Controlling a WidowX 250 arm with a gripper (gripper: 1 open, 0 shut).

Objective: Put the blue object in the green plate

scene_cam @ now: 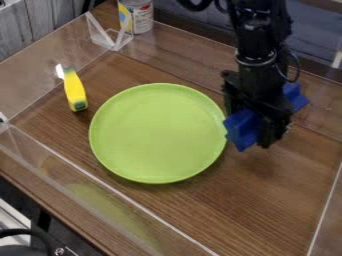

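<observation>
Wooden worktop [267, 190] below me: my claw [257, 122] is clenched around the blue object [249, 128], held near the right edge, just beside the green plate [154, 135].

We count one green plate [154, 135], one blue object [249, 126] and one gripper [258, 122] on the single arm. There is also one small yellow object with a white tip [74, 89]. At the far edge we see one white and yellow container [132, 14], only partly in view.
</observation>
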